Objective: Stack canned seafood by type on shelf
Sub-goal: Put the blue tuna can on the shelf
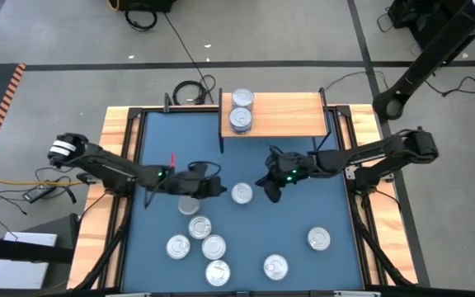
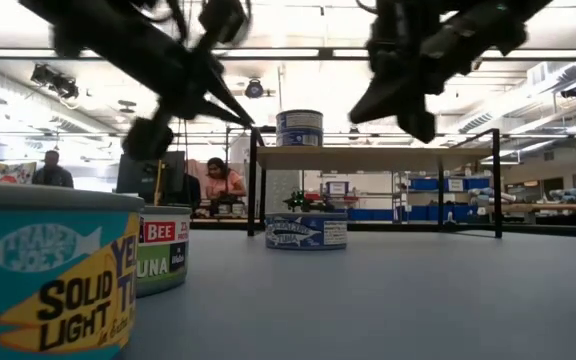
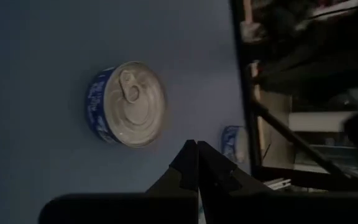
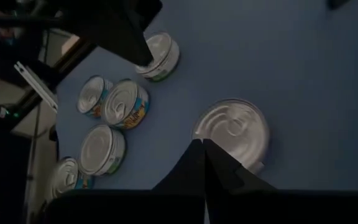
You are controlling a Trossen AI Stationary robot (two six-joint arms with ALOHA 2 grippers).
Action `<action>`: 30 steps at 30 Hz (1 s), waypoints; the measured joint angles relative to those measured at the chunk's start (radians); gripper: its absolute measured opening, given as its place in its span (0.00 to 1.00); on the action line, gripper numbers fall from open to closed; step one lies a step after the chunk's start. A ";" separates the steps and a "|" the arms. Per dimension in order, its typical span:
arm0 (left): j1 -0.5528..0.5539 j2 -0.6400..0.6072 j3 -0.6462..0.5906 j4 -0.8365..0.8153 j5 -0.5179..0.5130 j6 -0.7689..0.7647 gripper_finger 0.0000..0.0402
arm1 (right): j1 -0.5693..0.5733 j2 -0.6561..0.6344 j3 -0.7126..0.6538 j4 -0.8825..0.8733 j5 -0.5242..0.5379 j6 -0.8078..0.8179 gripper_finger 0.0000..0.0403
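Note:
On the light-wood shelf (image 1: 283, 115) tins (image 1: 241, 110) sit at its left end; the low view shows two tins stacked on the board. A blue-labelled tin (image 1: 242, 193) (image 3: 129, 102) (image 4: 232, 130) rests flat on the blue table between my grippers. My left gripper (image 1: 218, 188) (image 3: 194, 149) hangs shut just left of it and above the table. My right gripper (image 1: 268, 190) (image 4: 202, 146) hangs shut just right of it. Several more tins (image 1: 204, 239) lie near the front left.
Single tins lie at the front centre (image 1: 275, 266) and front right (image 1: 318, 239). One tin (image 1: 188, 205) sits right under my left arm. Black shelf legs (image 2: 252, 180) stand behind the middle tin. Wooden strips (image 1: 118, 165) edge the table. People sit in the room beyond (image 2: 218, 185).

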 joint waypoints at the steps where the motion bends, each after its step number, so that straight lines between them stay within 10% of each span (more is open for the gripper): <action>1: 0.021 0.023 0.010 0.000 0.033 0.000 0.00 | 0.000 -0.026 -0.023 0.000 0.008 0.012 0.00; 30: 0.134 0.314 0.116 -0.006 0.232 0.163 0.00 | 0.020 -0.121 -0.140 0.021 0.040 0.022 0.00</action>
